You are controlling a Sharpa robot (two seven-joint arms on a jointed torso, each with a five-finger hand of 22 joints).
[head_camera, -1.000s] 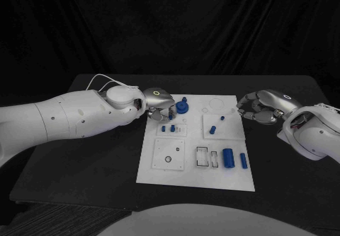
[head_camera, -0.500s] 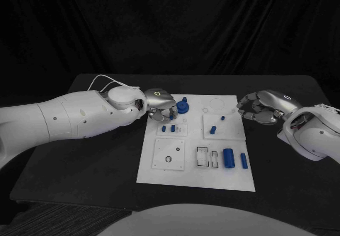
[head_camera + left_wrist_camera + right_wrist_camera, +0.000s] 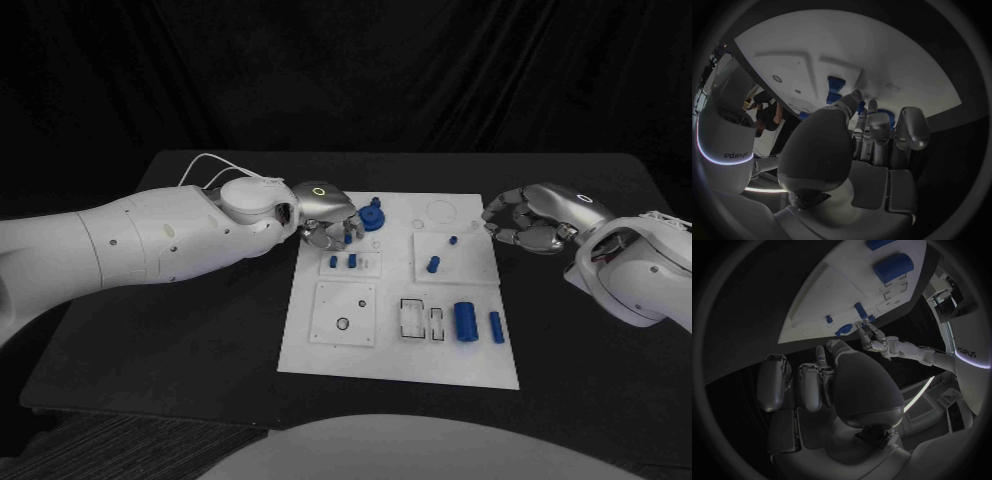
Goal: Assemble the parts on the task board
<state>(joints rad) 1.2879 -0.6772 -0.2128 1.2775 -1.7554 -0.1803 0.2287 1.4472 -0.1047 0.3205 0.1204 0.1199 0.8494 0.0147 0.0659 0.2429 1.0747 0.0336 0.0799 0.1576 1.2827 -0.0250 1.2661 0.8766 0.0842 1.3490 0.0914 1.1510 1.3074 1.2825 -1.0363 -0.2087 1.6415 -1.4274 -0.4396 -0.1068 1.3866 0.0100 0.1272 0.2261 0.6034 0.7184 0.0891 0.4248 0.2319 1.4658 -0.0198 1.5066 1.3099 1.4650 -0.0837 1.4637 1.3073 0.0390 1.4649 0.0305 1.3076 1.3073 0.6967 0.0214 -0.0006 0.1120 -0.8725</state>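
Looking down at the black desk (image 3: 173, 330), we see the white task board (image 3: 368, 355) lying in its middle. Our left hand (image 3: 326, 218) sits over the board's far left corner, its fingers (image 3: 869, 122) curled down beside a round blue part (image 3: 372, 217) that stands upright there; we cannot tell whether the fingers actually pinch it or merely touch it. Our right hand (image 3: 528, 220) hovers just off the board's far right edge, fingers curled inward with nothing in them.

Two small blue pegs (image 3: 342, 262) stand just near of the left hand. A short blue pin (image 3: 451, 240) and a taller blue peg (image 3: 433, 264) stand on the raised square plate to the right of them. Toward the near right of the board a large blue cylinder (image 3: 464, 320) lies beside a slimmer blue rod (image 3: 496, 327), with two rectangular slots (image 3: 423, 319) just to their left. Two round, dark-rimmed holes are in the near left plate.
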